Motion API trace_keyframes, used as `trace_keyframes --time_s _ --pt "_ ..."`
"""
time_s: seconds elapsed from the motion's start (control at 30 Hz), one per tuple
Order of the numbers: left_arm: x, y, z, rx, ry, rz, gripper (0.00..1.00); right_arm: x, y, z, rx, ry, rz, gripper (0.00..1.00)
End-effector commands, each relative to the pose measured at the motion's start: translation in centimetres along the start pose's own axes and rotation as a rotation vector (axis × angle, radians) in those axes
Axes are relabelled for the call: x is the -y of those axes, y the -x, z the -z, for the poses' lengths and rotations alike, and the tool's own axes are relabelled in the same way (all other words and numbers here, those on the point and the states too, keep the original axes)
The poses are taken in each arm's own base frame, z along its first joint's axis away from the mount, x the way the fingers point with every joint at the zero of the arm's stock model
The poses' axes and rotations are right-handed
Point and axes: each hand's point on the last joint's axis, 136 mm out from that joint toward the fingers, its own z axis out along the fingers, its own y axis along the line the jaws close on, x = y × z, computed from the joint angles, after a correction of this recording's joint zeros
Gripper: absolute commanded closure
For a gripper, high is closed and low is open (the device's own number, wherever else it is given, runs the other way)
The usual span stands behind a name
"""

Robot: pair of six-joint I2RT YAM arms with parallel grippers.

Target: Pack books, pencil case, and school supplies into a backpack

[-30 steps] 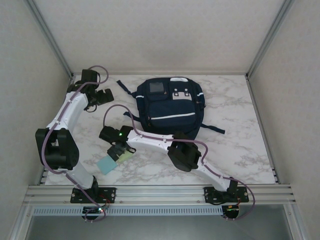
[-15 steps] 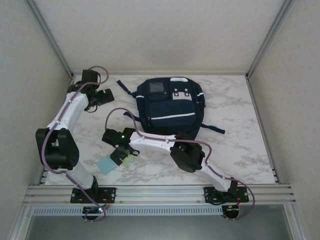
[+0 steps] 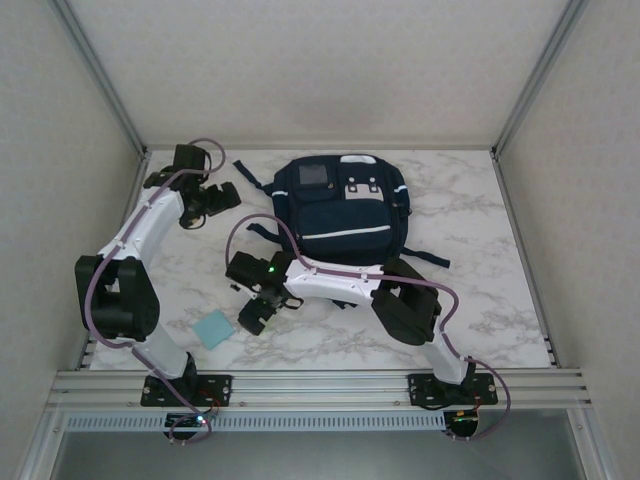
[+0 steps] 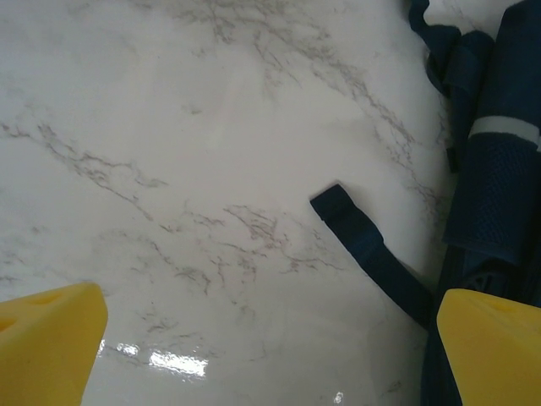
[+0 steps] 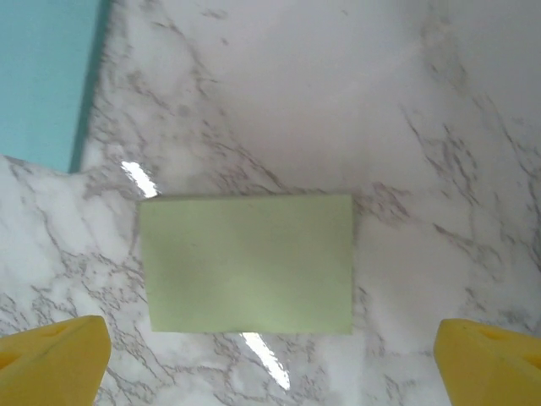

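Two small pads are lying on the tabletop (image 3: pixel 480 300) in the lower left of the overhead view. Your right gripper (image 5: pixel 270 365) is hanging directly over the pale green pad (image 5: pixel 249 264), jaws spread wide and holding nothing.

In the right wrist view that pad is lying flat on the marble at mid-frame, just above the line joining the two yellow fingertips (image 5: pixel 51 359). Its slightly longer side is running left to right, the same way the jaws are spreading. You are therefore lining up to close along its length, not across it, with both tips standing well outside its short edges.

The pale blue pad (image 5: pixel 42 76) is sitting apart from it in the upper left corner of that frame.

The backpack (image 3: pixel 340 215) is resting at the upper centre of the overhead view, up and right of the right gripper.

Your left gripper (image 4: pixel 270 347) is likewise gaping open and empty. It is hovering at the upper left of the overhead view near a dark strap (image 4: pixel 372 254), well apart from both pads, so the right arm is standing much nearer.

Judging from this, you are facing a straight descent with a slight nudge toward the top of the wrist frame.
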Motion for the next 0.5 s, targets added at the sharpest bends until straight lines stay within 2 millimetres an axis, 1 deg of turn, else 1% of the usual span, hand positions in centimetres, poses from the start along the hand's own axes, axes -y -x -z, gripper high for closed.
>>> trace_keyframes --time_s 0.0,0.1,0.23,0.37,0.47 --pt "0.2 -1.4 0.5 -0.035 -0.016 -0.001 0.00 -1.1 0.4 -0.6 0.017 0.050 0.088 0.01" --pt "0.0 -1.8 0.2 -0.047 -0.011 -0.003 0.00 -1.2 0.8 -1.7 0.018 0.048 0.078 0.01" --pt "-0.1 -2.1 -0.3 -0.062 -0.010 -0.003 0.00 -0.1 1.1 -2.9 0.016 -0.010 0.065 0.01" --pt "-0.1 -2.3 -0.7 -0.071 -0.015 -0.001 0.00 0.5 0.3 -4.6 -0.022 -0.060 0.063 0.01" --pt "-0.1 -2.4 -0.9 -0.073 -0.017 -0.002 0.00 0.6 -0.3 -5.4 -0.039 -0.071 0.066 0.01"
